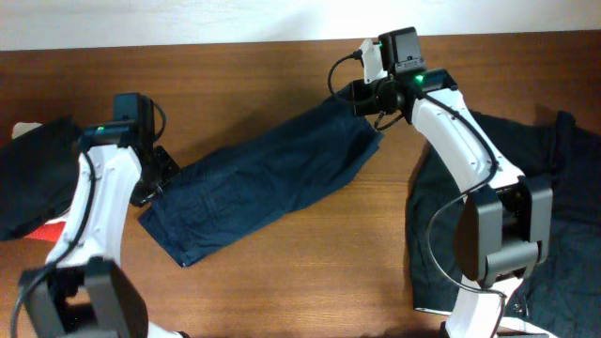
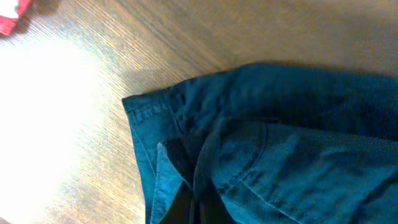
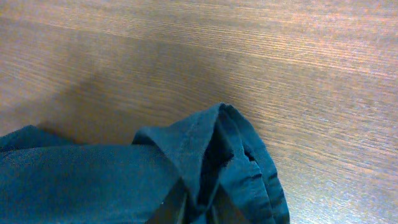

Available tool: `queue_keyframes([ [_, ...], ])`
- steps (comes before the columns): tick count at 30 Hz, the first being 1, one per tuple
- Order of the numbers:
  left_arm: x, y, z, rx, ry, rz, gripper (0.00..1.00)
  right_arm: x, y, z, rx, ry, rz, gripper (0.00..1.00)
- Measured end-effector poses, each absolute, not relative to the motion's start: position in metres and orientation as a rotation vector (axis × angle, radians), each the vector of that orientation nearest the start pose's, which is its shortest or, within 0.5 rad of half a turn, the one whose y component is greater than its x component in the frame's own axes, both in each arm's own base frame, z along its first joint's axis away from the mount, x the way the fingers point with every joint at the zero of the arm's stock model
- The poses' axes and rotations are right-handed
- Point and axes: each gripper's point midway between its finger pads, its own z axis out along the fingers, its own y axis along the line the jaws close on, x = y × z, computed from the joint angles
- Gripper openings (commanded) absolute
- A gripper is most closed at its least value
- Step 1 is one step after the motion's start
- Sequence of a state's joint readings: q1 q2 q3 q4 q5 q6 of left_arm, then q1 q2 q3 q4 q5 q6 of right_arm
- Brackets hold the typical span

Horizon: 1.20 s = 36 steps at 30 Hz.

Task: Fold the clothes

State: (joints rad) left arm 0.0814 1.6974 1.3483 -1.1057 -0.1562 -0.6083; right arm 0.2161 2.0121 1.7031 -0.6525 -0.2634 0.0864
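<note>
The navy blue shorts (image 1: 268, 183) lie stretched in a long band across the middle of the table, from lower left to upper right. My left gripper (image 1: 155, 178) is shut on their left end, where the seamed hem shows in the left wrist view (image 2: 249, 143). My right gripper (image 1: 368, 105) is shut on their upper right end, where the bunched edge shows in the right wrist view (image 3: 205, 155). A near-black garment (image 1: 554, 225) lies spread at the right, under the right arm.
Another dark garment (image 1: 33, 178) lies at the left edge with a red item (image 1: 52, 230) beside it, also seen in the left wrist view (image 2: 11, 18). The wooden table (image 1: 310, 282) runs to a white wall at the back.
</note>
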Motion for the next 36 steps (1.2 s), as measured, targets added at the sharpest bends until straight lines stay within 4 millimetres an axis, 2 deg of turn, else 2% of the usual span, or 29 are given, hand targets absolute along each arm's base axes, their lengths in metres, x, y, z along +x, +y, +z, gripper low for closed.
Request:
queue_keyframes([
  [1, 0.329, 0.055, 0.100, -1.020, 2.821, 0.195, 0.93, 0.501, 0.156, 0.136, -0.273, 2.531, 0.448, 0.63],
  [2, 0.328, 0.055, 0.096, -1.027, 2.831, 0.210, 0.99, 0.501, 0.157, 0.133, -0.269, 2.537, 0.449, 0.66],
  [4, 0.327, 0.057, 0.092, -1.035, 2.841, 0.226, 0.99, 0.501, 0.158, 0.130, -0.275, 2.544, 0.439, 0.65],
  [6, 0.326, 0.060, 0.092, -1.047, 2.839, 0.232, 0.99, 0.499, 0.158, 0.127, -0.282, 2.554, 0.434, 0.59],
  [9, 0.320, 0.074, 0.097, -1.108, 2.834, 0.245, 0.99, 0.487, 0.146, 0.117, -0.256, 2.630, 0.377, 0.58],
  [12, 0.331, 0.091, 0.114, -1.126, 2.774, 0.229, 0.99, 0.469, 0.133, 0.106, -0.230, 2.732, 0.333, 0.52],
  [14, 0.343, 0.104, 0.139, -1.115, 2.699, 0.202, 0.99, 0.457, 0.125, 0.100, -0.216, 2.793, 0.310, 0.47],
  [17, 0.340, 0.094, 0.151, -1.056, 2.726, 0.120, 0.99, 0.443, 0.123, 0.095, -0.233, 2.851, 0.305, 0.49],
  [20, 0.331, 0.079, 0.144, -1.028, 2.803, 0.039, 0.99, 0.436, 0.127, 0.091, -0.289, 2.870, 0.303, 0.53],
  [26, 0.307, 0.065, 0.101, -1.021, 2.919, -0.016, 0.99, 0.413, 0.125, 0.063, -0.321, 2.948, 0.295, 0.54],
  [29, 0.302, 0.062, 0.085, -0.992, 2.943, -0.029, 0.99, 0.400, 0.122, 0.051, -0.305, 2.996, 0.292, 0.54],
  [31, 0.309, 0.062, 0.083, -0.944, 2.930, -0.044, 0.99, 0.398, 0.122, 0.049, -0.281, 3.006, 0.293, 0.54],
  [33, 0.326, 0.065, 0.084, -0.891, 2.870, -0.059, 0.99, 0.398, 0.122, 0.049, -0.255, 3.009, 0.294, 0.52],
  [35, 0.352, 0.070, 0.088, -0.831, 2.775, -0.070, 0.99, 0.399, 0.122, 0.049, -0.224, 3.010, 0.297, 0.48],
  [36, 0.358, 0.070, 0.089, -0.817, 2.752, -0.076, 0.99, 0.401, 0.123, 0.050, -0.204, 3.004, 0.300, 0.46],
])
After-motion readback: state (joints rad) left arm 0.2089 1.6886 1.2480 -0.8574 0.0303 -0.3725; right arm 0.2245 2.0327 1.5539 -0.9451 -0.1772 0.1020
